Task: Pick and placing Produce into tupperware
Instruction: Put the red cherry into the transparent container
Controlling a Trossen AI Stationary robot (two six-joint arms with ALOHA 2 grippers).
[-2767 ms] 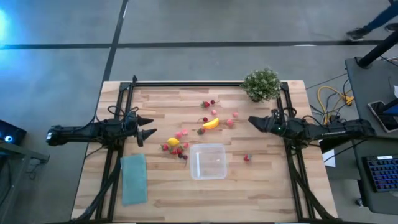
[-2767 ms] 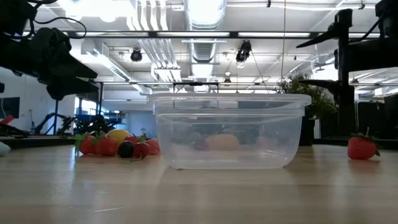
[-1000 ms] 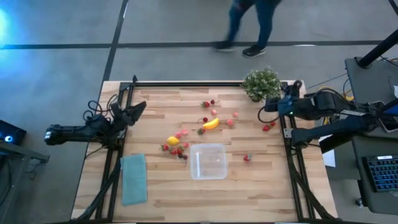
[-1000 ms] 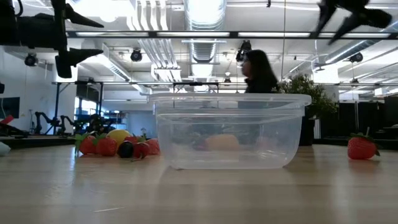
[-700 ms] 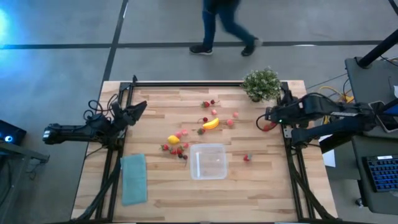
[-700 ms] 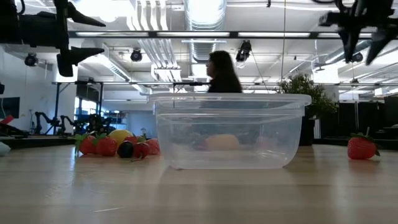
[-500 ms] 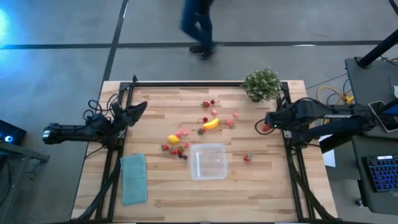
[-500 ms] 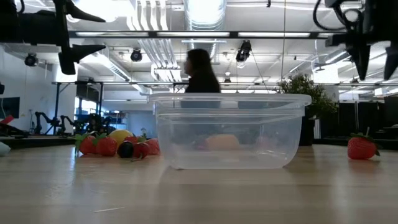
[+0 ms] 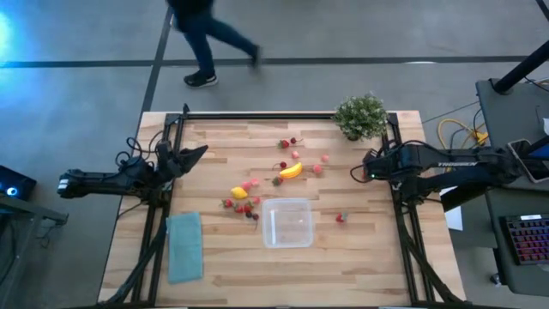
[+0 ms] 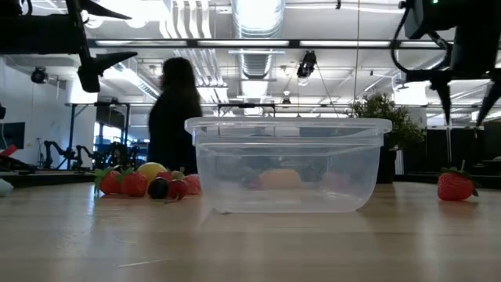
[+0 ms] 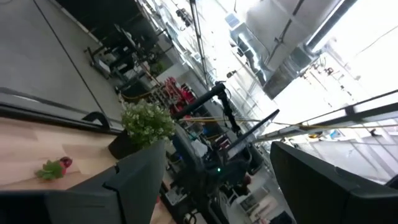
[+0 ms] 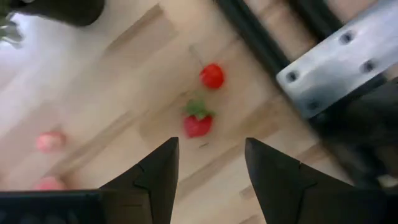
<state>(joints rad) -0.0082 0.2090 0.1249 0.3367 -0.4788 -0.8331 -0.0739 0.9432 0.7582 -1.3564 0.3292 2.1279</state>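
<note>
From my remote station, the high view is evenly lit from overhead: the worktop [image 9: 343, 257] reads bright, shadows beneath objects are short and soft, and a cyan glow flares at the upper left corner. A walking person [image 9: 202, 34] beyond the worktop is smeared by motion blur. In the low view I face strong backlight from ceiling lamps [image 10: 258, 12], blown out to white; the arms and the person [image 10: 172, 110] show as dark silhouettes, and the clear tupperware [image 10: 288, 164] carries pale reflections. The left wrist view is tilted, with washed-out glare at its right side and blurred dark fingers [image 11: 323, 186]. The right wrist view is soft throughout; a strawberry [image 12: 198, 123] lacks crisp edges.
</note>
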